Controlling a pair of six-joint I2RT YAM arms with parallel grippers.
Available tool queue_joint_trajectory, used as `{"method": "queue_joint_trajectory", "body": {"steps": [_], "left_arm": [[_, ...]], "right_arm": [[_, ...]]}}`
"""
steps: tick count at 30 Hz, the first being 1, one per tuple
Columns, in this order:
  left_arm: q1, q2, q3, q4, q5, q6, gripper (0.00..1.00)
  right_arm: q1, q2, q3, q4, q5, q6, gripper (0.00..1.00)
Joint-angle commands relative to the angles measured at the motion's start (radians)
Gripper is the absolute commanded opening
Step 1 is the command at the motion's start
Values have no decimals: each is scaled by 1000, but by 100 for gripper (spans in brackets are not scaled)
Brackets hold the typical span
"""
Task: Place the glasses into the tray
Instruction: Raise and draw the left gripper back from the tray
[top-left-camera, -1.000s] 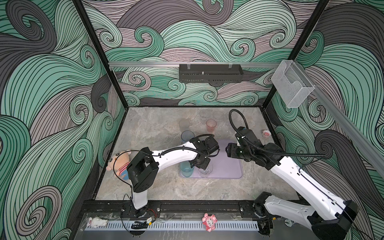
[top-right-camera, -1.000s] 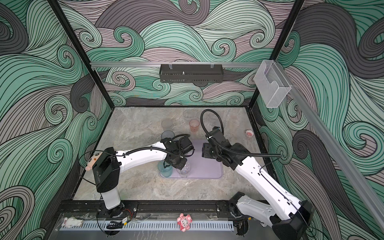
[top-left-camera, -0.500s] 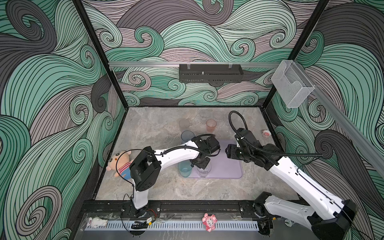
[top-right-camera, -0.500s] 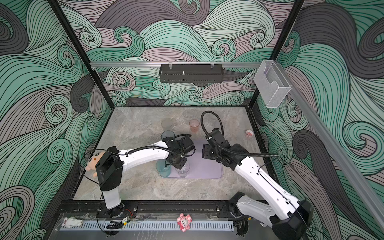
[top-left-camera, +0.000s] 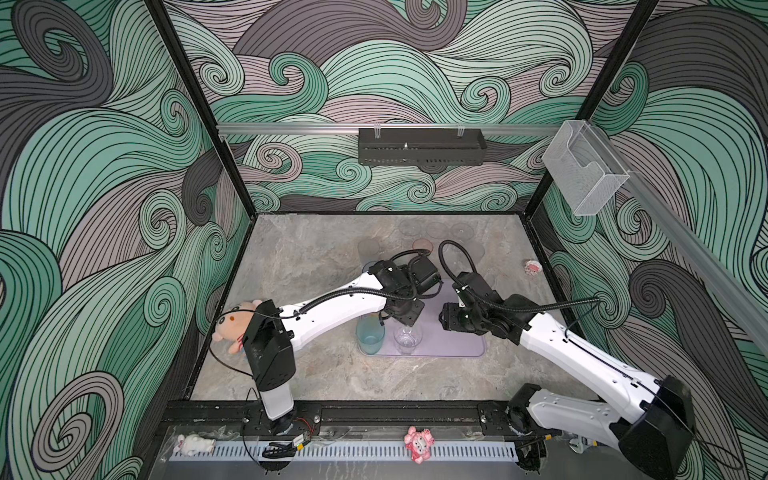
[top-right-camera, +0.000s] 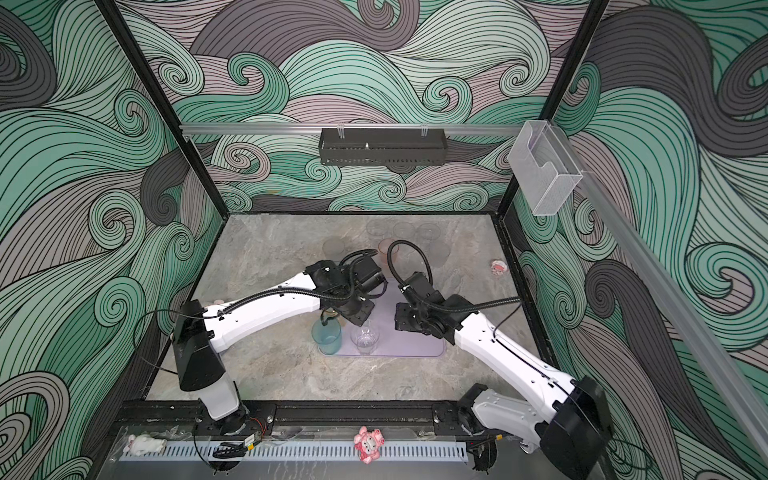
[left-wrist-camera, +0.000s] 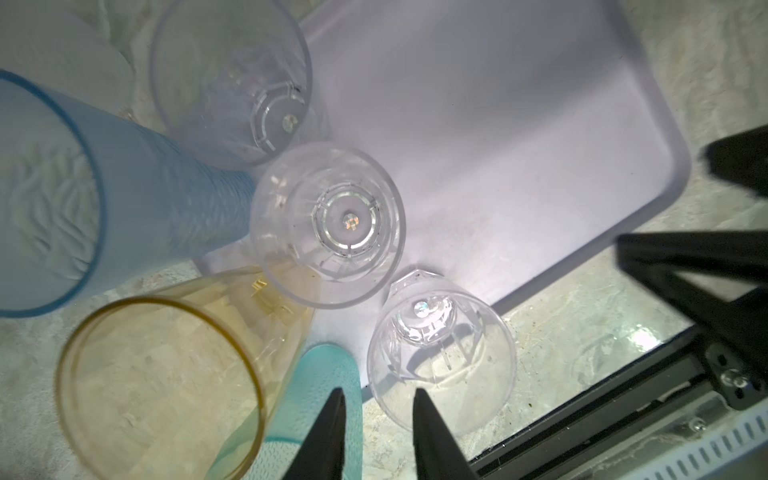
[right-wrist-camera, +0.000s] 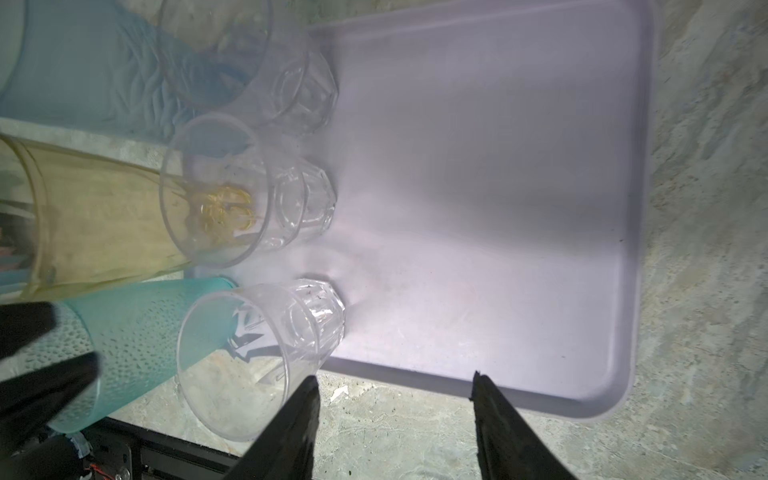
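The lilac tray (top-left-camera: 457, 349) (top-right-camera: 415, 351) lies mid-table. In both top views a teal glass (top-left-camera: 370, 334) (top-right-camera: 327, 336) and a small clear glass (top-left-camera: 408, 338) (top-right-camera: 365, 338) stand at its front left. My left gripper (top-left-camera: 399, 320) (left-wrist-camera: 378, 395) hangs open just above them, and that clear glass's (left-wrist-camera: 440, 357) rim is below its fingers. The left wrist view also shows blue (left-wrist-camera: 124, 187), amber (left-wrist-camera: 166, 374) and two more clear glasses (left-wrist-camera: 328, 224) along the tray's left side. My right gripper (top-left-camera: 446, 322) (right-wrist-camera: 395, 378) is open and empty over the tray's (right-wrist-camera: 498, 166) front edge.
More glasses stand at the back: a frosted one (top-left-camera: 368, 248), a pink one (top-left-camera: 424, 245) and several clear ones (top-left-camera: 436, 228). A plush toy (top-left-camera: 232, 326) lies at the left wall. A small pink item (top-left-camera: 532, 268) sits at the right. A clear box (top-left-camera: 584, 174) hangs on the right wall.
My left gripper has opened and let go of the near clear glass, which stands in the tray. The left arm's elbow has shifted slightly. The right arm has moved lower.
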Motion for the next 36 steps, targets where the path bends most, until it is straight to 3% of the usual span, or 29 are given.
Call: {"method": "queue_joint_trajectory", "body": {"steps": [1, 4, 12, 23, 27, 36], "left_arm": [[37, -93, 1, -38, -72, 38, 32], [101, -187, -83, 0, -122, 57, 32], [319, -463, -367, 214, -129, 83, 36], [435, -497, -441, 250, -105, 105, 36], [506, -509, -473, 295, -56, 77, 37], [655, -554, -590, 508, 109, -20, 54]], "right_arm": [[47, 39, -36, 59, -14, 44, 58], [88, 84, -46, 79, -14, 63, 58], [133, 206, -15, 134, -43, 75, 58], [130, 273, 42, 124, -40, 29, 58], [45, 244, 75, 64, -32, -29, 59], [-217, 305, 299, 12, -40, -149, 59]]}}
